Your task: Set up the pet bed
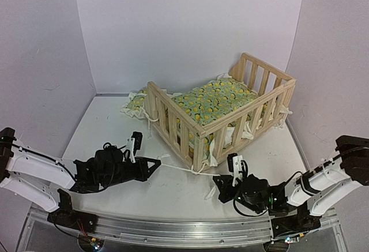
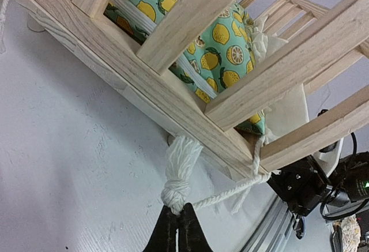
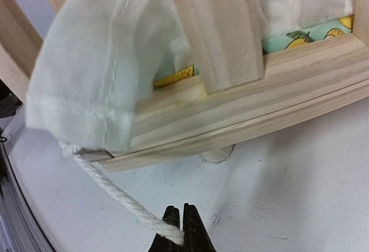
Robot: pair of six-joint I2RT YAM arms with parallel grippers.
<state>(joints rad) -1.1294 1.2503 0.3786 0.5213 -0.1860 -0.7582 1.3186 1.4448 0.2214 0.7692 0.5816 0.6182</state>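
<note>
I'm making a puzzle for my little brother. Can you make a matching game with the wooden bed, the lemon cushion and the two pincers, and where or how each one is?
Things:
1. wooden frame
2. cushion
3. left pincer
4. right pincer

Places or states:
A. shut on a plain cord, no knot at its tips
B. lemon-printed, lying inside
C. shut just under a fat knot
D. stands on the table

Pairs: 1-D, 2-B, 3-C, 4-A

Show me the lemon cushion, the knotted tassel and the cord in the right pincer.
lemon cushion (image 1: 216, 99): top view, its middle.
knotted tassel (image 2: 176, 193): left wrist view, the knot.
cord (image 3: 118, 196): right wrist view, mid-length.
</note>
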